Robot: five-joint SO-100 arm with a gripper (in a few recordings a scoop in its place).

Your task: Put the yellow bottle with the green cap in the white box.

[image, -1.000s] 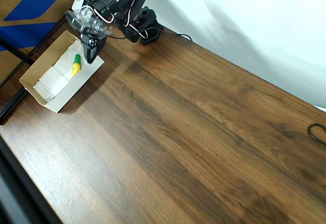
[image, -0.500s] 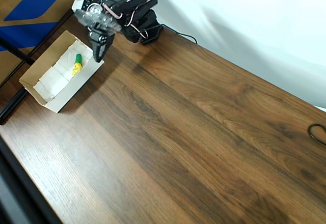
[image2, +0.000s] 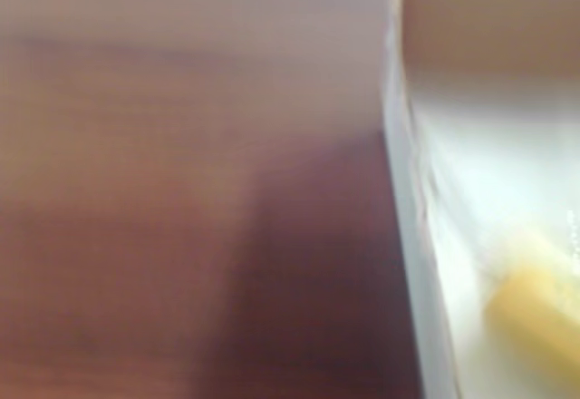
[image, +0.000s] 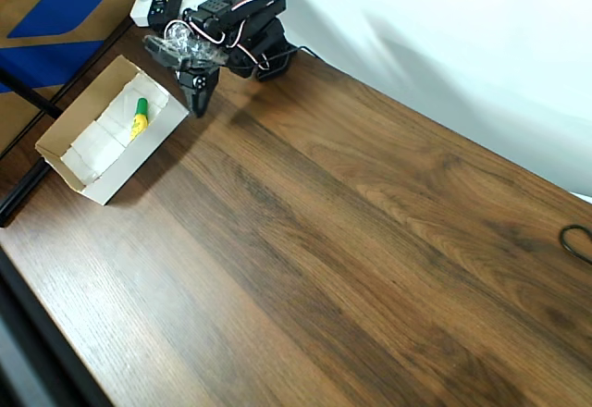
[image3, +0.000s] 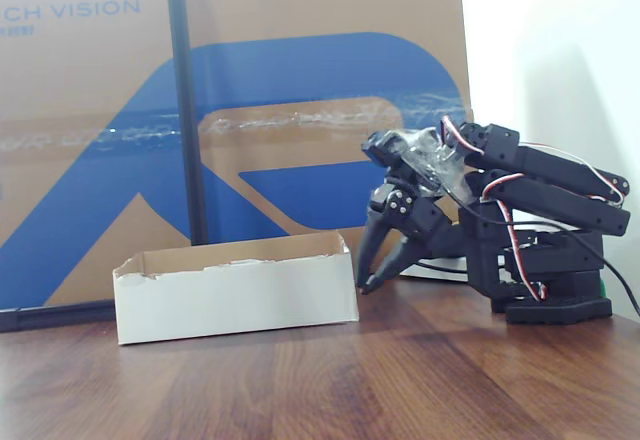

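Gripper [image: 198,102] hangs empty, fingers shut, just outside the white box [image: 65,162] over the desk [image: 351,240]; the yellow bottle with the green cap [image: 138,118] lies inside, leftward overhead, cap pointing away.

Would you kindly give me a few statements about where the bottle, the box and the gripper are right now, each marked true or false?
1. The yellow bottle with the green cap lies inside the white box. True.
2. The gripper holds the bottle. False: it holds nothing and is beside the box.
3. The bottle stands upright. False: it lies on its side.
4. In the fixed view the gripper points down at the table just right of the box. True.
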